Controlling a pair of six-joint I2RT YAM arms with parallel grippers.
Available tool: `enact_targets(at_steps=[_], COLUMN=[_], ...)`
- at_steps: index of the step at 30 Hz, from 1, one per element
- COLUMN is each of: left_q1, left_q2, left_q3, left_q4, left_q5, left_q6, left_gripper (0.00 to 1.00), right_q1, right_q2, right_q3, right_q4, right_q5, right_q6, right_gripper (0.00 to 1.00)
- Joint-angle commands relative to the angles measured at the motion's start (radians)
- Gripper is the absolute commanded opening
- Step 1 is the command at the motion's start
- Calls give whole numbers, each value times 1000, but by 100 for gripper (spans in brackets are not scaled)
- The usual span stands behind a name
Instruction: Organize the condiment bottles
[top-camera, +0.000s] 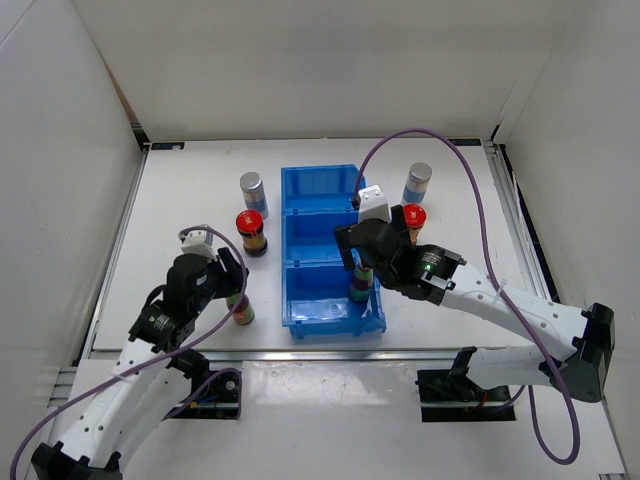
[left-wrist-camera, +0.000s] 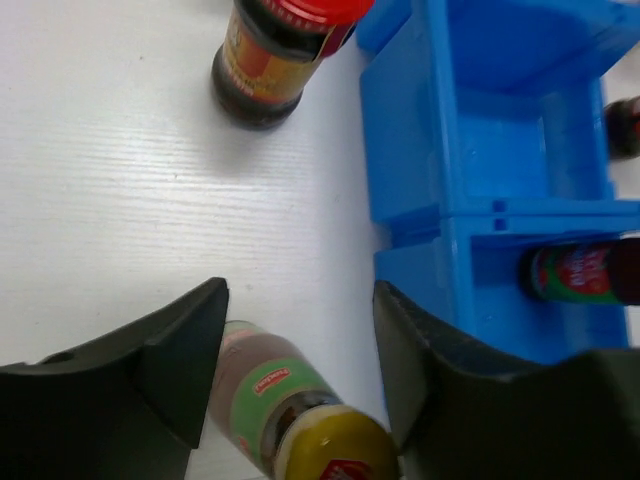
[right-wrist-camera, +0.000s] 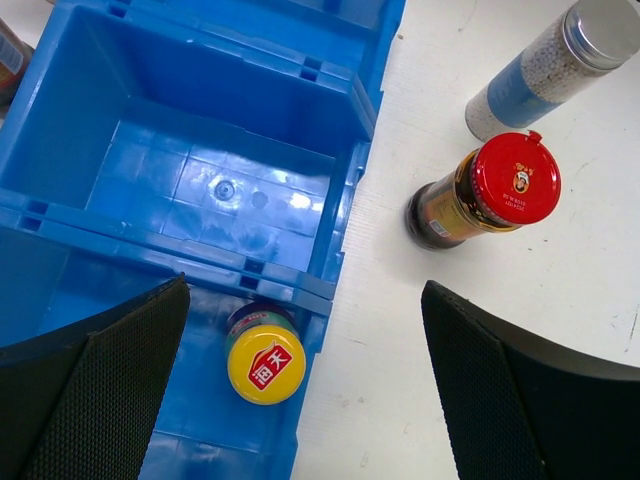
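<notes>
The left gripper (left-wrist-camera: 300, 295) gapes wide around one slim yellow-capped bottle (left-wrist-camera: 290, 420), which is cut off at the wrist view's bottom edge. The second slim yellow-capped bottle (right-wrist-camera: 264, 364) stands in the nearest compartment of the blue three-compartment plastic bin (top-camera: 318, 190), half hidden from above under the wide, empty right gripper (right-wrist-camera: 303, 290). Two silver-capped bottles (top-camera: 252, 186) (top-camera: 417, 182) and two red-capped dark brown bottles (top-camera: 249, 228) (top-camera: 412, 215) flank the bin.

- Blue plastic bin (top-camera: 320, 190): three compartments in a row; the near compartment lies directly beneath the right claw (top-camera: 356, 262), and the whole bin is just right of the left claw (top-camera: 237, 293).
- White table (top-camera: 190, 200): beneath both claws.
- White walls (top-camera: 300, 70): beyond both claws, on three sides.
</notes>
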Motion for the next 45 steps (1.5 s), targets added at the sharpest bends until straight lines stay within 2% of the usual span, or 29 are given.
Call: enact_targets(at_steps=[1, 3, 6, 7, 12, 15, 22, 34, 45], left_q1=[-5, -5, -5, -5, -5, -5, -5, -5, -5], left_q2=[-34, -34, -44, -54, -74, -74, -54, 30, 133], left_q3=[-8, -8, -8, -8, -8, -8, 12, 100, 297], left_q4=[37, 46, 46, 46, 46, 46, 46, 25, 25], left_q5=[-8, 2, 22, 22, 22, 22, 31, 58, 40], left_q6=[40, 40, 49, 49, 58, 58, 58, 58, 110], left_gripper=[65, 56, 49, 43, 31, 28, 12, 11, 11], right_q1=[7, 7, 7, 7, 7, 7, 7, 7, 7], right_q2=[1, 1, 1, 1, 1, 1, 1, -8, -48], right_q3=[40, 40, 40, 40, 40, 40, 40, 31, 13], right_q4=[7, -2, -11, -11, -20, -29, -29, -29, -29], right_q5=[35, 35, 44, 44, 44, 44, 44, 55, 95], right_q6=[9, 9, 9, 9, 18, 27, 27, 36, 36], right_gripper=[100, 100, 100, 100, 100, 100, 100, 100, 100])
